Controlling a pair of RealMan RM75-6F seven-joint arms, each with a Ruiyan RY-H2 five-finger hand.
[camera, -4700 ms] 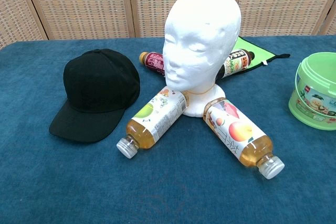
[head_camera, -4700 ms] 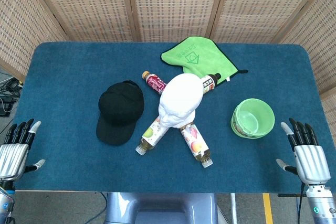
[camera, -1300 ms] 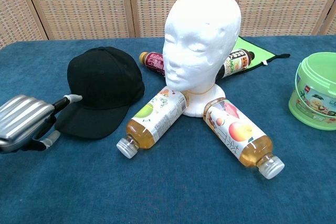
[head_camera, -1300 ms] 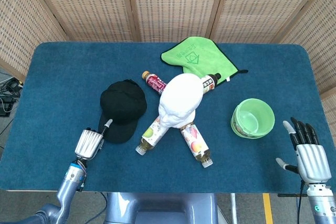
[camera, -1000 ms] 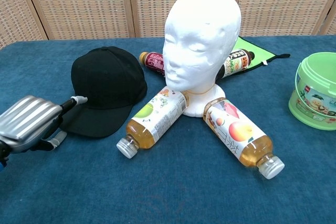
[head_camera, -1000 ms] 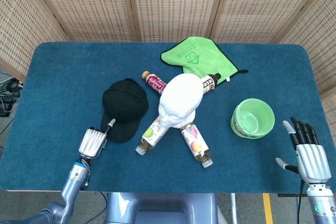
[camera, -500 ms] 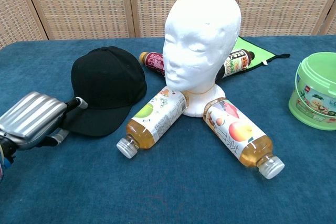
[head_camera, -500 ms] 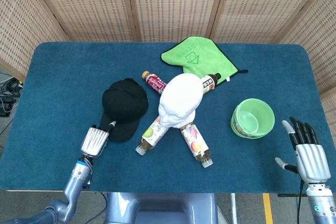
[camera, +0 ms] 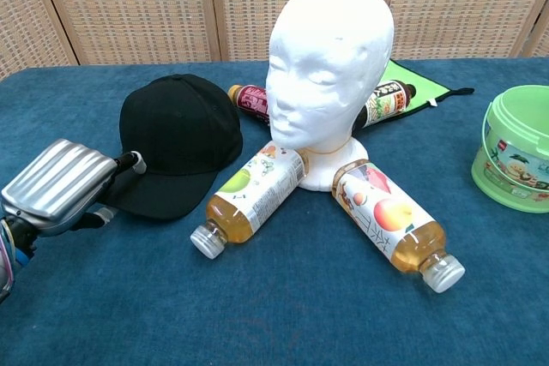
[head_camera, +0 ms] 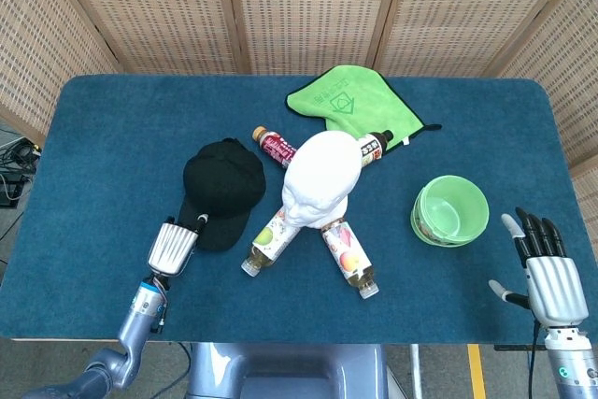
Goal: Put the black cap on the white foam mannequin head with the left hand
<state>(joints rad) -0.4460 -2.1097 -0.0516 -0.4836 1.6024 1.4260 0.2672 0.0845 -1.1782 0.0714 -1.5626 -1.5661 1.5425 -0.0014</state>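
1 black cap [camera: 176, 139] lies flat — left hand [camera: 60, 184] fingers clamped on its brim

Cap [head_camera: 220, 191] lies left of mannequin head [head_camera: 320, 179]; tub [head_camera: 450, 210] sits right.

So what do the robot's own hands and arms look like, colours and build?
Both the left hand and the right hand have a ribbed silver metal back, black fingers and pale grey tips. In the head view each wrist narrows to a silver-grey round arm with a small blue band; dark cable runs beside the left wrist. The chest view shows the left hand's ribbed silver shell up close.
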